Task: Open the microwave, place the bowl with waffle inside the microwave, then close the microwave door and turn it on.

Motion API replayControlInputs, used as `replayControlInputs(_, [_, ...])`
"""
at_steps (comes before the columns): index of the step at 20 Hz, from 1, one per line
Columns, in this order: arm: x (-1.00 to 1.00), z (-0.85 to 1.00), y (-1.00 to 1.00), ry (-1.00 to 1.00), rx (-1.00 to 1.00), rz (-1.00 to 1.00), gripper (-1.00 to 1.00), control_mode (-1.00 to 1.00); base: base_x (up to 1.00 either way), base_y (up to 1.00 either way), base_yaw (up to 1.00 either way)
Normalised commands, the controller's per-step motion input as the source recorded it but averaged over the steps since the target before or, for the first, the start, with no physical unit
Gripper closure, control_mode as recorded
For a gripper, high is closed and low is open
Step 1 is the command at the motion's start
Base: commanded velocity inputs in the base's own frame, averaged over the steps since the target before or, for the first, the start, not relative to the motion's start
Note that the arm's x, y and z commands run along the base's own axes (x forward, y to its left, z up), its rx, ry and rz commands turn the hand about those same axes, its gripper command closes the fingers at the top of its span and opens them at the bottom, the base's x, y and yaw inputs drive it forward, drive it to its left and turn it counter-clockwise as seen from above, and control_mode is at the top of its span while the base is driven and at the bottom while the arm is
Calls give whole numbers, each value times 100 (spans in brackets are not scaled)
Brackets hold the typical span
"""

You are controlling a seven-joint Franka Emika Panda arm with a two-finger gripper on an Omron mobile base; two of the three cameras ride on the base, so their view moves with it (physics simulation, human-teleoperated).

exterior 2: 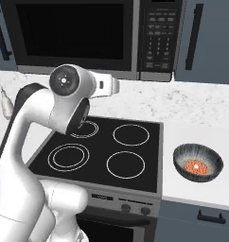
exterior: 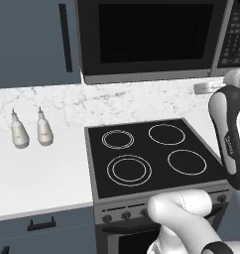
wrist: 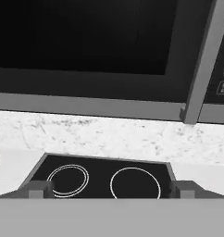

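The gripper (wrist: 109,190) stands wide open and empty, facing the closed microwave door (wrist: 86,51), whose right edge lies up and right of it, while the bowl (exterior 2: 198,162) waits on the counter right of the stovetop (exterior 2: 102,151).

1. Microwave (exterior 2: 88,38) keypad panel (exterior 2: 160,40): rows of buttons with pale markings in the right base view, too small to read.
2. Same panel at the right edge of the hand view: two pale button labels, cut off by the frame, one partly legible as "STA… / ENTE…".
3. Same panel in the left base view, top right: button rows, no readable characters.
4. Stovetop (exterior 2: 102,151): white burner rings only, no lettering.
5. Stove front panel (exterior 2: 121,201) below the stovetop: a small dark mark left of the knobs, unreadable.
6. No brand, number or other sign can be read anywhere.
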Motion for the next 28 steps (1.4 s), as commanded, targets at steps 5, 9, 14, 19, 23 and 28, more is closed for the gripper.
replayControlInputs(5, [-24,44,-73,-23,1,1,-100,-100,0,0,0])
replayControlInputs(9, [-5,39,-40,-21,0,0,-100,-100,0,0,0])
replayControlInputs(14, [13,26,-32,-22,3,0,-100,-100,0,0,0])
replayControlInputs(19, [22,31,-9,-19,1,0,-100,-100,0,0,0])
replayControlInputs(23, [43,16,-6,-6,1,0,-100,-100,0,0,0])
replayControlInputs(28, [38,5,-10,0,1,0,-100,-100,0,0,0])
